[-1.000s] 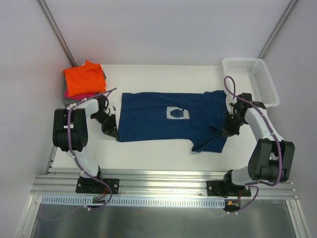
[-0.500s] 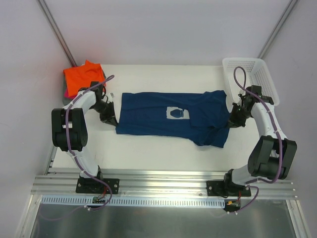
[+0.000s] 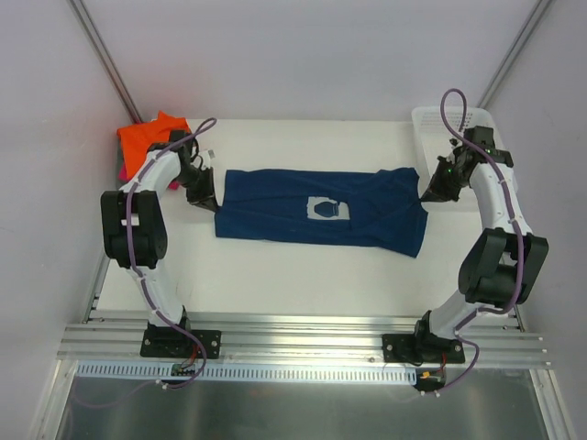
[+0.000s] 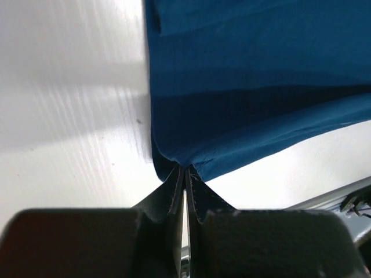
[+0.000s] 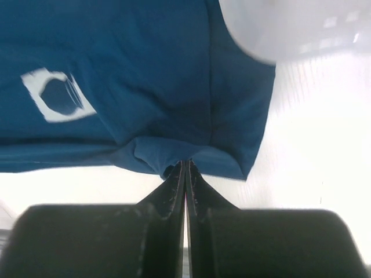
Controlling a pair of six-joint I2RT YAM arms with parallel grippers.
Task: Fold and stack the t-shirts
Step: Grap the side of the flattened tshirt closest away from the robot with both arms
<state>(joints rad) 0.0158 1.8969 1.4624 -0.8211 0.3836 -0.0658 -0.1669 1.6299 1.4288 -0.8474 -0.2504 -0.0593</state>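
A navy blue t-shirt [image 3: 312, 220] with a pale square chest print [image 3: 327, 210] lies stretched across the middle of the white table. My left gripper [image 3: 207, 195] is shut on the shirt's left edge; in the left wrist view the cloth [image 4: 255, 87] bunches at the closed fingertips of that gripper [image 4: 184, 169]. My right gripper [image 3: 426, 196] is shut on the shirt's right edge, and the right wrist view shows the fabric [image 5: 145, 75] pinched in the gripper [image 5: 185, 164]. A folded orange t-shirt [image 3: 147, 137] tops a stack at the back left, pink [image 3: 121, 170] peeking beneath.
A white lattice basket [image 3: 429, 119] stands at the back right, partly behind my right arm. The table's near edge meets an aluminium rail [image 3: 303, 337] holding both arm bases.
Both grippers have carried the shirt's near edge away from the arm bases toward the back, so the shirt is now a narrower folded band. The arms reach further back.
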